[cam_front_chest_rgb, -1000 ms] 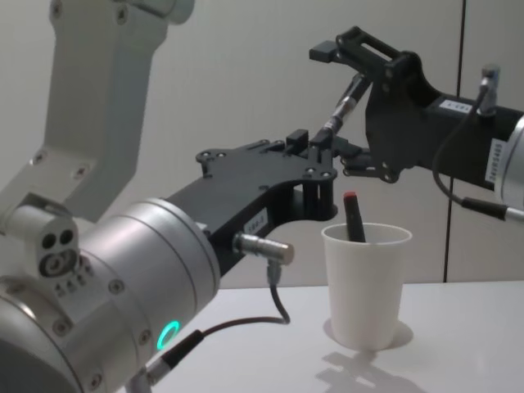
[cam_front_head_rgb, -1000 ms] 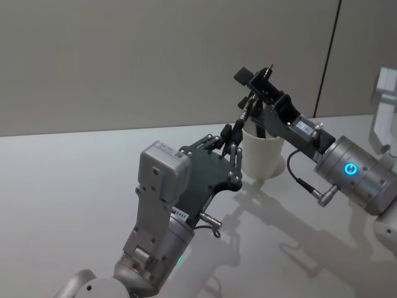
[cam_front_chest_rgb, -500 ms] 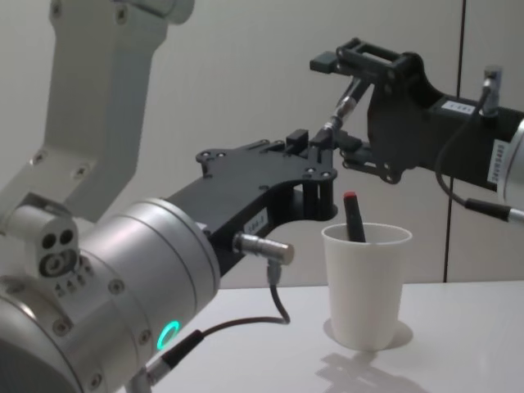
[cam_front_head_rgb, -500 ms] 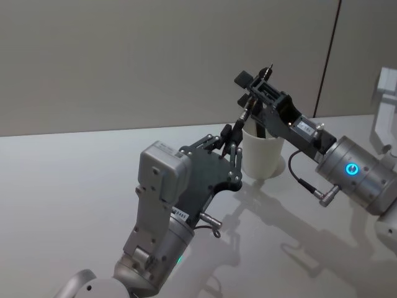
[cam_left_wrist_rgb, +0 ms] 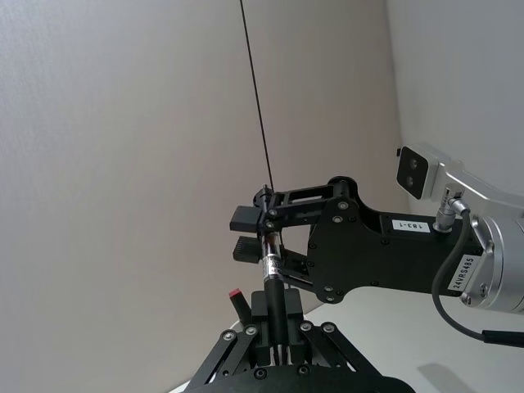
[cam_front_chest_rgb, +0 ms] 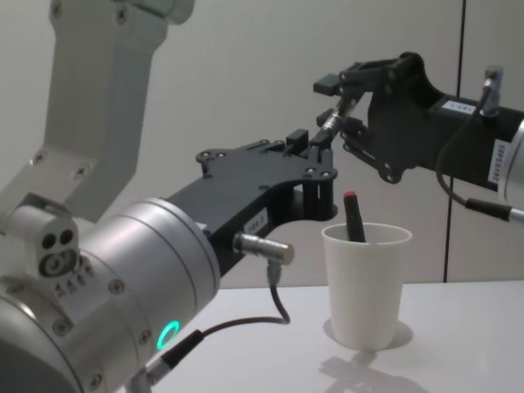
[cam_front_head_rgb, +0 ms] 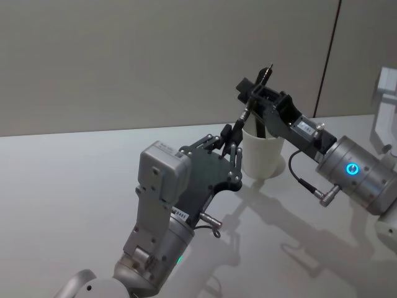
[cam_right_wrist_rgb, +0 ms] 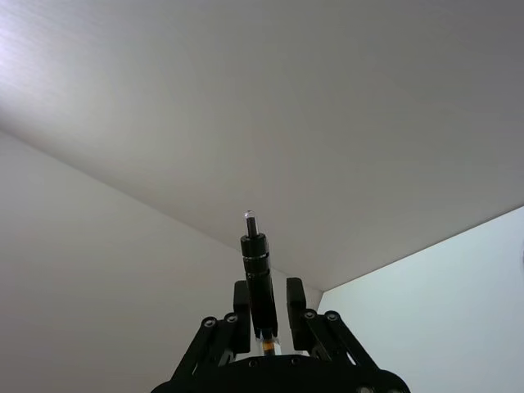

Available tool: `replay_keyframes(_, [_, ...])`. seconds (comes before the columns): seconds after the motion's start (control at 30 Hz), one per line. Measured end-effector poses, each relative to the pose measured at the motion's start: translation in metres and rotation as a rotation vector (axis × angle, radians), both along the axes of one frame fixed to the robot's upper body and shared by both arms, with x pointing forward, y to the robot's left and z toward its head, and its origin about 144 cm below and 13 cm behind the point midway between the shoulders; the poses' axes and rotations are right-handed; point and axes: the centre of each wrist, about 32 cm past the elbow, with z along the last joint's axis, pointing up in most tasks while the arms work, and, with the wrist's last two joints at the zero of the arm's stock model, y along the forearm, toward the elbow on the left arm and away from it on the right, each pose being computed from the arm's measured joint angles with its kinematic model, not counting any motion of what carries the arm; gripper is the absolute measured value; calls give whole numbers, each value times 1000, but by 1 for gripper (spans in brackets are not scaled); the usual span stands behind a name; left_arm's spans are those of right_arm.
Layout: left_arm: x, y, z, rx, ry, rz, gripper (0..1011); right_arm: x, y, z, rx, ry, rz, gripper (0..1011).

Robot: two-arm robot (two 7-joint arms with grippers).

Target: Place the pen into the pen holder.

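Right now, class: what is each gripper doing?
Left gripper: shut on the black pen's lower end.
Right gripper: shut on the same pen's upper end, above the paper cup.

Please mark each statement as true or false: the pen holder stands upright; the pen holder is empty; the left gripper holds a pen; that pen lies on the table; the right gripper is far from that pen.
1. The pen holder stands upright on the table. True.
2. It is empty. False: a red-tipped pen stands in it.
3. The left gripper holds a dark pen. True, jaws shut on it.
4. The dark pen lies on the table. False: it is held in the air.
5. The right gripper is far away. False: it is at the dark pen's upper part.
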Motion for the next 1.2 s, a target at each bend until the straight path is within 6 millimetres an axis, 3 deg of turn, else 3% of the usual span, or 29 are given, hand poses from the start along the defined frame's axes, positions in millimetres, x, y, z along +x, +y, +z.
replay_keyframes(0.23, [0, 0, 0, 0, 0, 0, 116, 0, 0, 0, 0, 0, 0, 132])
replay_keyframes(1.2, [0, 0, 0, 0, 0, 0, 116, 0, 0, 0, -1, 0, 0, 132])
